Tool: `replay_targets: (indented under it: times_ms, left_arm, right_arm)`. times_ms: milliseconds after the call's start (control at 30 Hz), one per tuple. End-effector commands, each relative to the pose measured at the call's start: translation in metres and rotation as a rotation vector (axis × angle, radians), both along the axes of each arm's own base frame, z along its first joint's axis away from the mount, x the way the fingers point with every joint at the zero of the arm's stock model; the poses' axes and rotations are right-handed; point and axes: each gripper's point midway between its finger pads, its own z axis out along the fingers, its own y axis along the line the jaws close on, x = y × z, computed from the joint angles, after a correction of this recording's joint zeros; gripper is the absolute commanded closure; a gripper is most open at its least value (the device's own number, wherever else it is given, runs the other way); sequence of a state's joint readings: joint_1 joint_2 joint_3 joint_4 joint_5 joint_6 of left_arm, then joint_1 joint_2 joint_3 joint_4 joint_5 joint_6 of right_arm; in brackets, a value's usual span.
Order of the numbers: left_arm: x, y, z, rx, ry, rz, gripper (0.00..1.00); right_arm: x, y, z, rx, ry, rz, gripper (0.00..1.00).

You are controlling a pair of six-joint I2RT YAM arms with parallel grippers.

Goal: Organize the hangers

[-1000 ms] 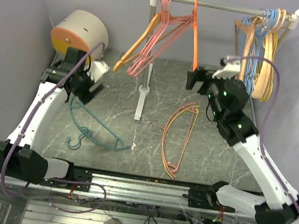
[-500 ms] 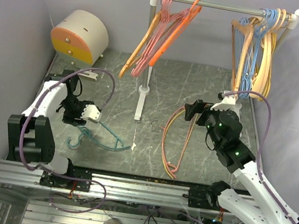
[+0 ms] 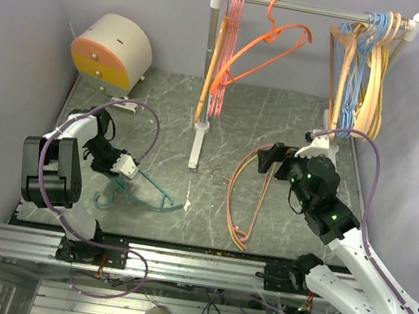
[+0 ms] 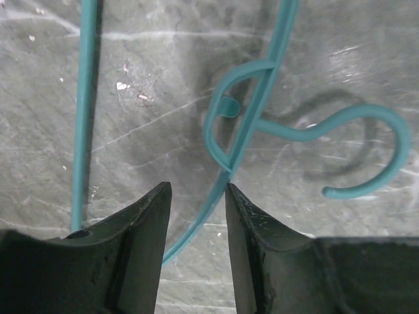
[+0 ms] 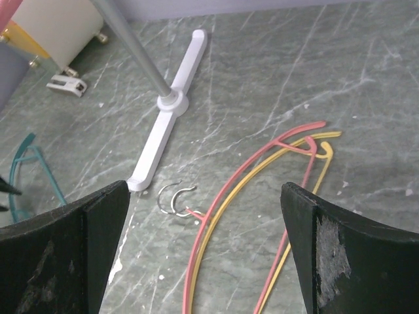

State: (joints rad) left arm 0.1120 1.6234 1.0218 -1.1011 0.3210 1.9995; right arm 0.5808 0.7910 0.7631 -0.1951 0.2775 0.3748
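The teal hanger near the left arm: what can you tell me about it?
The teal hanger is thin, seemingly plastic or coated wire, with a curled hook. It lies flat on the grey marbled table. One of its bars runs between the open fingers of the left gripper, not yet clamped.
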Motion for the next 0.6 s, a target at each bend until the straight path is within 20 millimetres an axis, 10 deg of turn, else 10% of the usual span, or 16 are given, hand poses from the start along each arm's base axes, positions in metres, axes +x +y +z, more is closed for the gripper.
replay_targets:
  times_ms: [0, 400, 500, 567]
  left_arm:
    - [0.011, 0.003, -0.014, -0.024, -0.040, -0.036, 0.51]
    - [-0.013, 0.011, -0.028, 0.003, 0.042, -0.041, 0.38]
    - [-0.007, 0.011, -0.030, -0.006, 0.027, -0.023, 0.54]
    - [-0.006, 0.010, -0.033, -0.010, 0.025, -0.021, 0.91]
  right_arm:
    - [-0.005, 0.020, -0.004, 0.006, 0.018, 0.117, 0.00]
    - [-0.011, 0.022, -0.054, -0.007, 0.090, 0.132, 0.00]
    - [-0.009, 0.025, -0.058, -0.006, 0.096, 0.142, 0.00]
    - [-0.009, 0.030, -0.062, -0.001, 0.102, 0.163, 0.00]
